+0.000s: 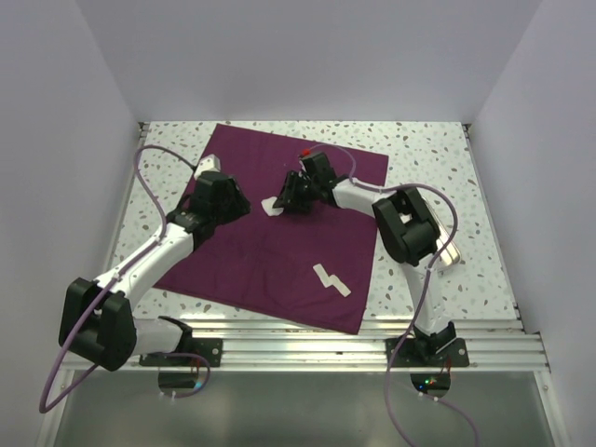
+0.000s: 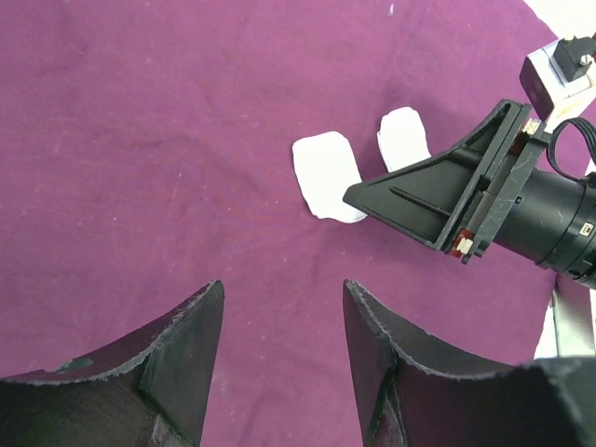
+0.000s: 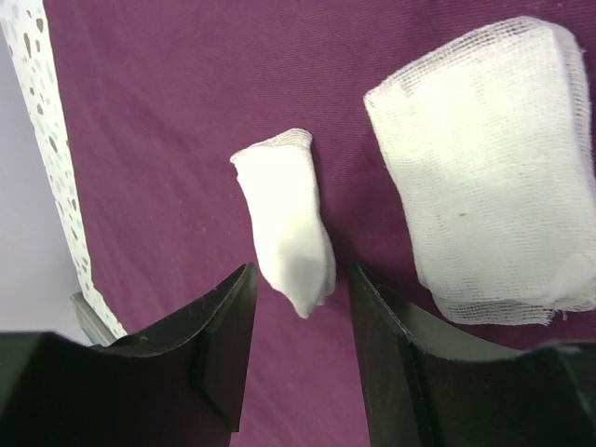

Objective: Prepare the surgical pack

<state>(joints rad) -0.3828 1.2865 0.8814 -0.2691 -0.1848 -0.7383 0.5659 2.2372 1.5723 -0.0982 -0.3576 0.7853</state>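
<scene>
Left pincer (image 2: 282,289): mine, spread about halfway with nothing between the fingers. It hangs over the 9 o'clock side of the cloth, pointing toward the two gauze pieces at its 1 o'clock.
Purple cloth (image 1: 270,251): the wrap of the surgical pack lies opened out flat on the bench, turned a little so that one corner points to 5 o'clock. It is not folded.
Small gauze roll (image 3: 284,214): lies on the cloth near its middle. Its near end reaches into the gap between my right fingers, with cloth showing on either side of it.
Right pincer (image 3: 303,275): mine too, spread about halfway and low over the cloth. It straddles the tip of the small roll and is not squeezing it.
Large gauze pad (image 3: 484,186): a folded square lying flat on the cloth, just beside the small roll at its 3 o'clock, the two apart.
Third gauze piece (image 1: 331,279): a zigzag strip lying alone toward the cloth's 5 o'clock corner, well apart from the others.
Bench (image 1: 428,168): speckled white, showing all round the cloth.
</scene>
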